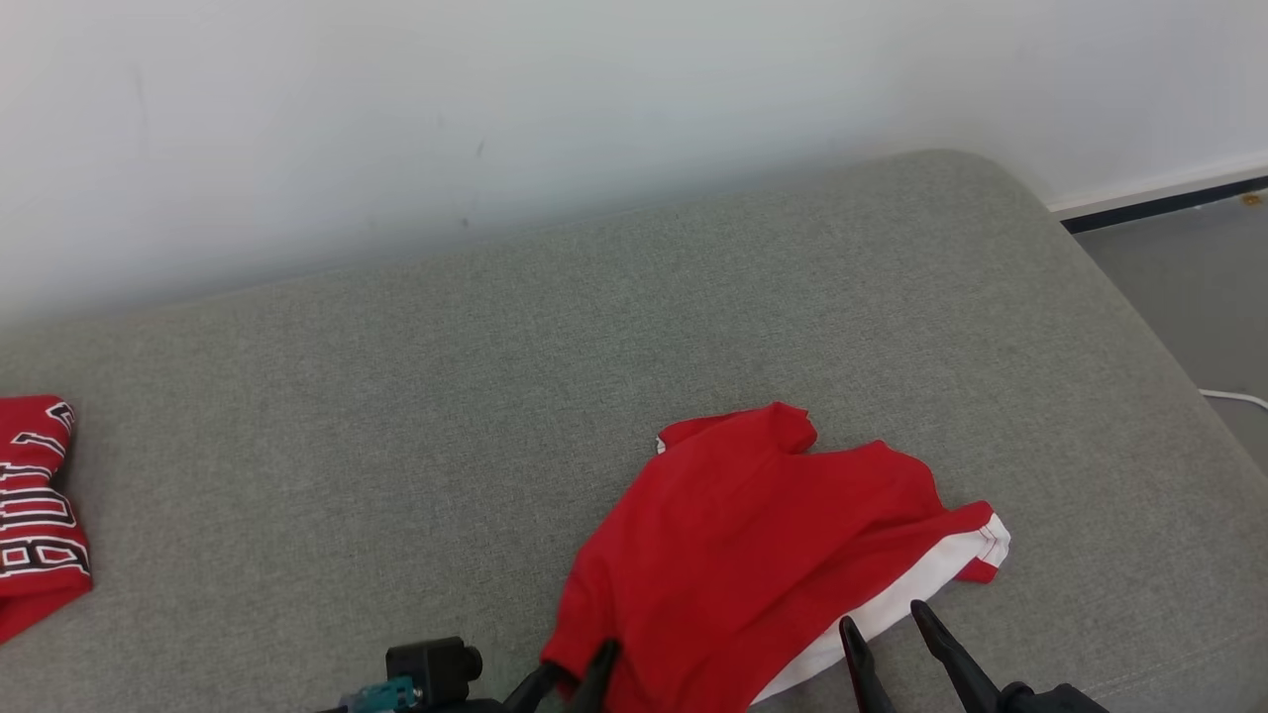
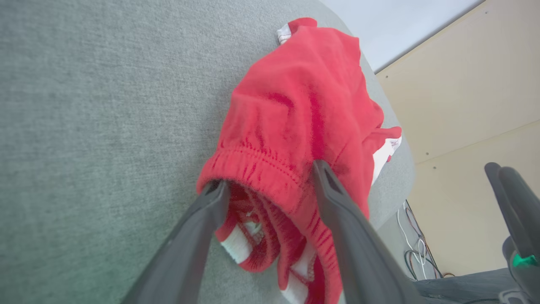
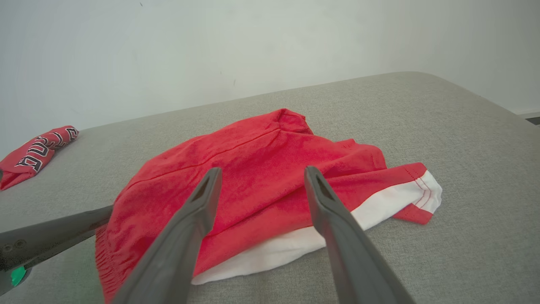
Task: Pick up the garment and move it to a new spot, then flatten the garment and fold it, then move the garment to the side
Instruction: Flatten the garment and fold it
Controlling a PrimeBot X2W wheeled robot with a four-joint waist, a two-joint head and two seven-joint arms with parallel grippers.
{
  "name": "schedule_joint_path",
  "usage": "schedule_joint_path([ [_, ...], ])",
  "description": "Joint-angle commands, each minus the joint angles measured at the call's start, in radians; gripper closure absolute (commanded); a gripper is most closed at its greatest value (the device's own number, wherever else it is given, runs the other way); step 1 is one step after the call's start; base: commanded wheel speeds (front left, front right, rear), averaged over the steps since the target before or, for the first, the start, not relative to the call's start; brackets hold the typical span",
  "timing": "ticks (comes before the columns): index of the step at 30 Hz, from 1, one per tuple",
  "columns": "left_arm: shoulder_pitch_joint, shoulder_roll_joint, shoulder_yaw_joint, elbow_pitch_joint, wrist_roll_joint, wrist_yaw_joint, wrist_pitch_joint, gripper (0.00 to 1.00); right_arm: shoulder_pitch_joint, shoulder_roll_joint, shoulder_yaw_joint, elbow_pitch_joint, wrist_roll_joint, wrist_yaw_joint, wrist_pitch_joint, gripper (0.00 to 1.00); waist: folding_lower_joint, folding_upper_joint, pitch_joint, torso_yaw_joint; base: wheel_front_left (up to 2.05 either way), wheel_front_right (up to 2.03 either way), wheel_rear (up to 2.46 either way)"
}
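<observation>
Left wrist view: the red shorts [image 2: 303, 97] were straddled at the waistband [image 2: 253, 164] by the spread left gripper [image 2: 270, 175], nearer than the spread right gripper [image 2: 497, 168].

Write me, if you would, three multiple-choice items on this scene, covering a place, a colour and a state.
1. Where on the grey cushion is the lettered garment, in the head view? A. far left B. middle C. far right
2. What colour is the plain red garment's hem band? A. black B. white C. blue
3. How is the right claw? A. shut on cloth B. shut, empty C. open
Answers: 1 A, it lies at the left edge; 2 B, a white strip borders the red; 3 C, its fingers stand apart beside the hem.
</observation>
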Motion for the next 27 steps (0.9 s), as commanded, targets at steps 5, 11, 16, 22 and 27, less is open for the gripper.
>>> schedule_joint_path([
  [5,-0.07,0.025,-0.008,0.039,0.063,0.007,-0.051,1.0,-0.014,0.004,0.002,0.003,0.005,-0.002,-0.009,0.0,-0.0001,-0.0001,0.008,0.0,0.0,0.0,0.0],
  [11,-0.177,0.061,0.008,0.098,0.122,0.032,-0.105,1.0,-0.023,0.005,0.0,-0.004,-0.002,-0.002,-0.011,0.0,-0.0001,-0.0001,0.026,0.008,0.0,0.0,0.0],
  [16,-0.285,0.082,0.032,0.192,0.123,0.035,-0.097,1.0,-0.035,0.008,0.01,-0.004,-0.004,-0.002,-0.013,0.0,-0.0001,-0.0001,0.046,0.011,0.0,0.0,0.0],
  [22,-0.392,0.094,0.08,0.313,0.091,0.047,-0.102,1.0,-0.053,0.009,0.031,0.0,0.0,-0.002,-0.014,0.0,-0.0001,-0.0001,0.07,0.002,0.0,0.0,0.0],
  [27,-0.45,0.095,0.101,0.382,0.085,0.042,-0.131,0.0,-0.058,0.006,0.034,0.004,0.005,-0.002,-0.012,0.0,-0.0001,-0.0001,0.081,0.003,0.0,0.0,0.0],
])
